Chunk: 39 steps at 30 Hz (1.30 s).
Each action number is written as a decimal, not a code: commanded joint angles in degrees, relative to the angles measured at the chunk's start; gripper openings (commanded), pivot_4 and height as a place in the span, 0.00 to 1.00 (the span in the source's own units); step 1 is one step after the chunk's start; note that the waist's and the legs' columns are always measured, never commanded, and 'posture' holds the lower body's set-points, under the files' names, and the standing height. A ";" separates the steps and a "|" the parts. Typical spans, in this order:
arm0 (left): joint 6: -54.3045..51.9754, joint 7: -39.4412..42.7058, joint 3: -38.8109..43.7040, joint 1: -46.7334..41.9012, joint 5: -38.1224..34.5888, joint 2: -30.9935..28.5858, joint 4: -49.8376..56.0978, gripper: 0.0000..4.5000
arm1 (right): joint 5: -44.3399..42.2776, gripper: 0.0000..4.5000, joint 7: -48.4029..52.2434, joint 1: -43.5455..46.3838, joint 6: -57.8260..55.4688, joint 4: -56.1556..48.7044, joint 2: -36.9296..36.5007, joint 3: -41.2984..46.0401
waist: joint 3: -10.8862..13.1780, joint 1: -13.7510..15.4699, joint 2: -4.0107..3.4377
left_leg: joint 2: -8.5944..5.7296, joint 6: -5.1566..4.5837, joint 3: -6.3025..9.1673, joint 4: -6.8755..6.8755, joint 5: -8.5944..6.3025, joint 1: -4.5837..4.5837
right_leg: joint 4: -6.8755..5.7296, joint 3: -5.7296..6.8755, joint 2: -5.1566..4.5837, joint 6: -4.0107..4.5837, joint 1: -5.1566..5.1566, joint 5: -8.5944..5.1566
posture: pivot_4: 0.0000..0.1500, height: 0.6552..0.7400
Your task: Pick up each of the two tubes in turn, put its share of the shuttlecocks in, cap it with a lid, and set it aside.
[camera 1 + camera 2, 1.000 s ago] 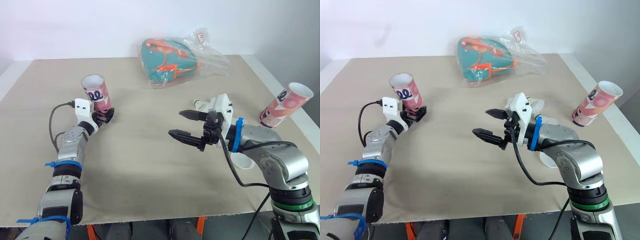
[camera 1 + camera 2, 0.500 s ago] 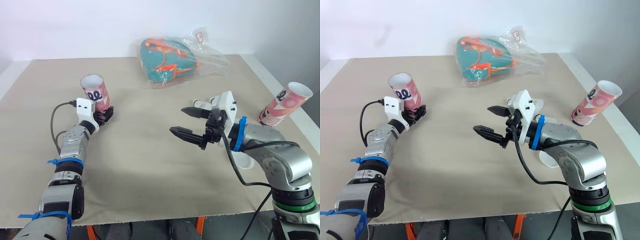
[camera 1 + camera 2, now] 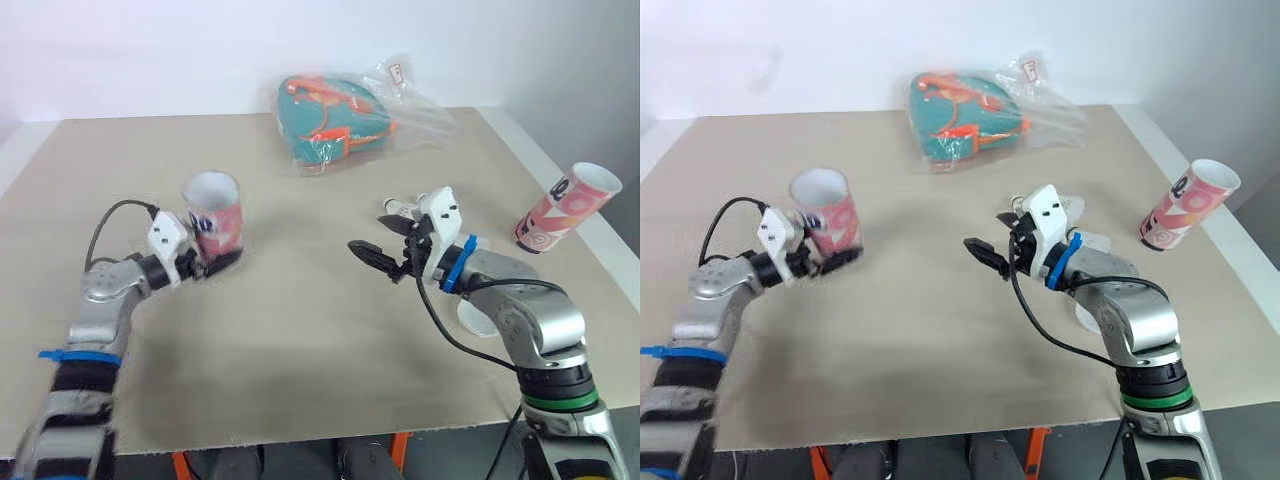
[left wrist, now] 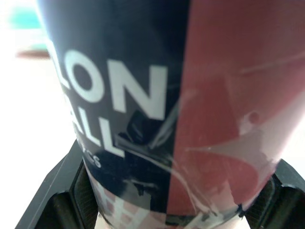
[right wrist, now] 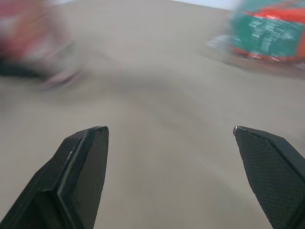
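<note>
Since a second ago, the left claw (image 3: 207,264), clenched on the pink tube (image 3: 216,212), has carried it inward over the worktop (image 3: 300,340); the right claw (image 3: 367,232) hovers released, fingers apart.

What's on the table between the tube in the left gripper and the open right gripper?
Nothing. The left eye view shows a bare stretch of beige table cover from the tube to the right gripper.

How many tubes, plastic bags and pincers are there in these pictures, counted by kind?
Tubes: 2 (held tube in the left pincer; second tube on the robot's right)
Plastic bags: 1 (plastic bag)
Pincers: 2 (left pincer shut on the held tube; right pincer open)
Total: 5
</note>
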<state>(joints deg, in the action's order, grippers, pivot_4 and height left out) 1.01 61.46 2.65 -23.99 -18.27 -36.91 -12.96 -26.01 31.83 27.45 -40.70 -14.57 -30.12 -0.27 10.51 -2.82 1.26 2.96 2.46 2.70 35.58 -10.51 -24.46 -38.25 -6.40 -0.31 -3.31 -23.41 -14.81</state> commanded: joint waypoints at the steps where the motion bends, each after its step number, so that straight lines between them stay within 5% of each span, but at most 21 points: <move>1: -1.29 9.29 -0.10 1.40 -1.57 -8.01 7.84 0.77 | 4.80 1.00 -4.05 0.24 0.97 1.53 1.10 -1.68 | -0.02 0.01 0.05 | 0.03 0.00 0.05 -0.01 0.00 0.00 | -0.01 0.06 0.03 0.06 0.00 -0.03 | 1.00 1.00; 10: 0.78 20.33 -5.66 0.98 2.66 -16.17 9.74 0.77 | 14.75 1.00 -9.67 5.05 4.12 11.93 4.05 -4.79 | 0.01 0.00 0.01 | 0.03 0.00 -0.03 0.00 0.00 0.00 | 0.00 0.04 0.01 -0.01 -0.03 -0.09 | 1.00 1.00; 25: -1.71 23.57 -9.25 2.20 4.08 -16.91 14.97 0.77 | 19.81 1.00 -13.48 12.47 10.17 27.44 8.00 -1.68 | 0.01 -0.03 0.01 | 0.05 -0.05 -0.03 -0.09 -0.03 -0.02 | -0.01 0.05 0.03 0.12 -0.08 -0.13 | 1.00 1.00; 32: -0.93 22.99 -9.12 3.05 4.24 -16.62 15.53 0.77 | 25.44 1.00 -16.95 18.92 20.07 44.83 10.74 -4.06 | 0.01 -0.21 0.00 | 0.04 -0.05 -0.04 -0.09 -0.03 0.00 | -0.01 0.04 0.03 0.12 -0.08 -0.12 | 1.00 1.00; 39: -1.95 21.97 -8.66 4.63 3.39 -16.35 17.33 0.76 | 26.89 0.28 -17.91 21.90 26.03 52.49 12.69 -3.40 | 0.01 -0.39 0.00 | 0.04 -0.05 -0.03 -0.09 -0.03 0.01 | -0.01 0.04 0.02 0.12 -0.03 -0.13 | 1.00 1.00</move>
<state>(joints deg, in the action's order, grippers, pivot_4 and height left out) -0.53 83.47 -6.18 -20.25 -14.19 -53.00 2.61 0.38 14.42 48.11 -16.10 37.47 -17.63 -4.37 10.52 -3.20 1.26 3.00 2.41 2.67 35.49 -10.53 -24.45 -38.26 -6.37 -0.29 -3.19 -23.44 -14.93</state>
